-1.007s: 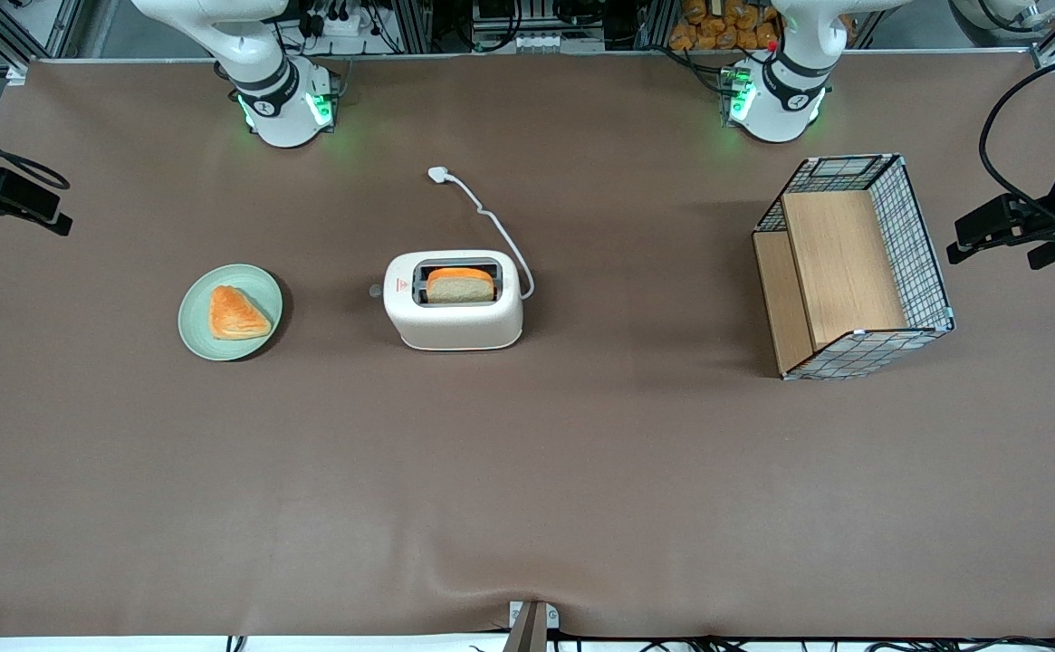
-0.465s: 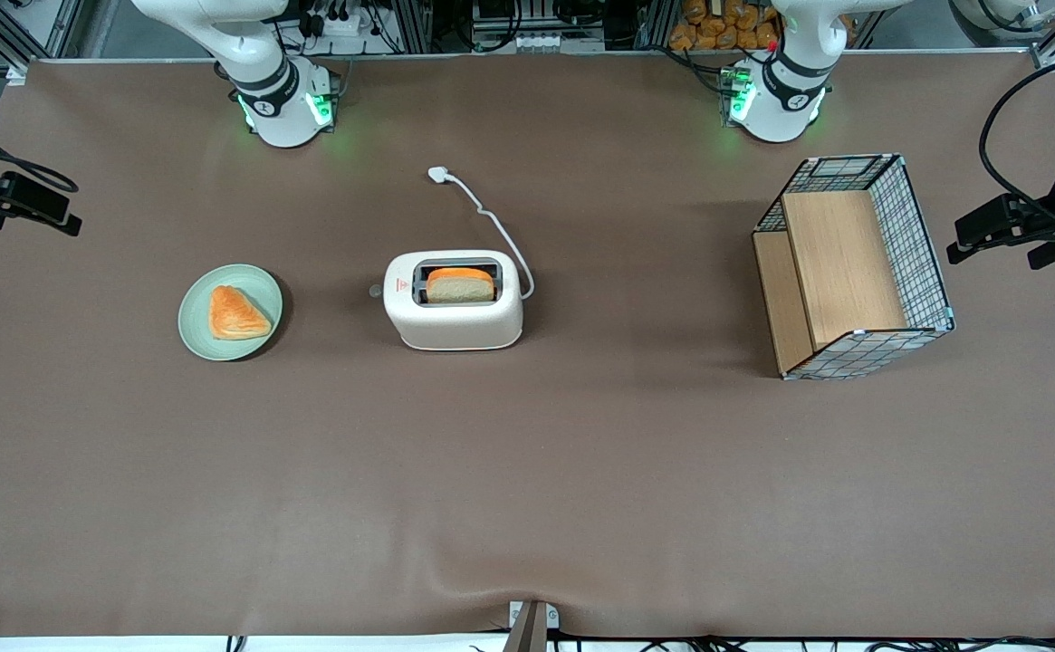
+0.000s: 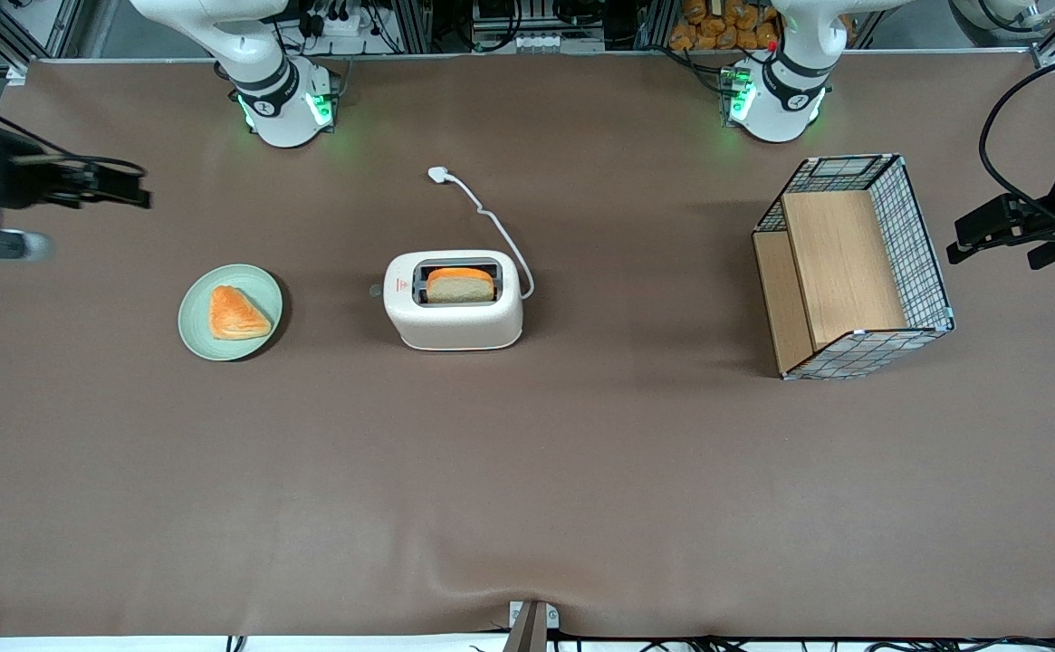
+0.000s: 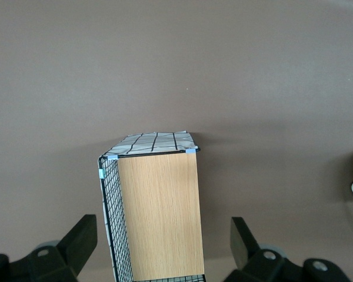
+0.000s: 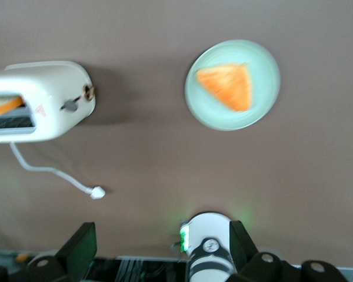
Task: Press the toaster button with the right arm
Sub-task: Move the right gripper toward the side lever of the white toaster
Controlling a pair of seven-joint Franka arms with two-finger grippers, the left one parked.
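The cream-white toaster [image 3: 453,312] stands mid-table with a bread slice [image 3: 460,284] in its slot. The small grey toaster button [image 3: 375,291] sticks out of the short end that faces the plate. In the right wrist view the toaster [image 5: 47,97] and its button [image 5: 70,106] both show. The right arm's gripper [image 3: 129,186] hangs open above the table toward the working arm's end, farther from the front camera than the plate and well apart from the toaster. Nothing is between its fingers [image 5: 76,249].
A pale green plate [image 3: 260,285] holding a pastry [image 3: 237,313] lies between the gripper and the toaster. The white cord ends in a plug [image 3: 437,174] near the arm bases. A wire basket [image 3: 921,263] with wooden boards stands toward the parked arm's end.
The right arm's gripper has moved in from the table's edge toward the plate and toaster. The toaster, plate and basket have not moved.
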